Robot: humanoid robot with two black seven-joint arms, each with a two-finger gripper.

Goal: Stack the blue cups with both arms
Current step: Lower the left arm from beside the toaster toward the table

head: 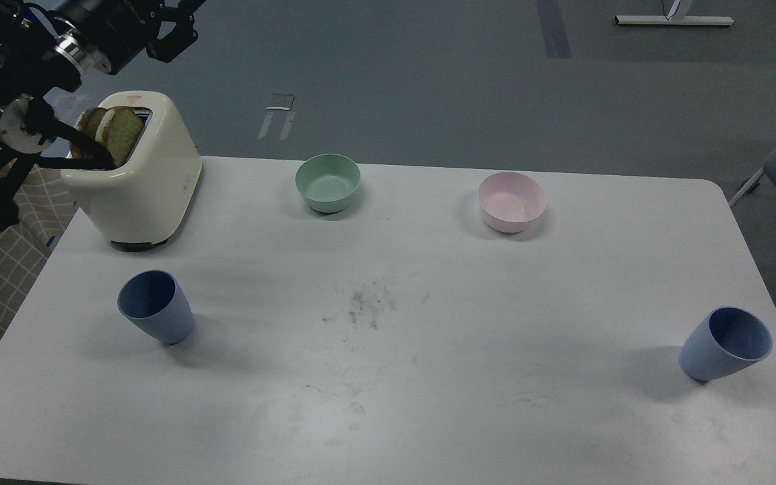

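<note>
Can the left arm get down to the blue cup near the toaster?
Probably yes: the left blue cup stands alone, nothing touching it. The left end effector is raised above the toaster.

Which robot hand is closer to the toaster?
The left hand. It hangs above and just behind the toaster, at the table's far left corner. The right hand only just shows at the far right edge of this view, so only the left one is near it.

— Those two blue cups (156, 306) (725, 344) look matt, like smooth plastic.
— Same with the green bowl (328, 182) and pink bowl (512, 201). The toaster (149, 182) is glossy cream plastic.
— And the white bench (428, 377) is smooth, though scuffed and smudged in the middle.
</note>
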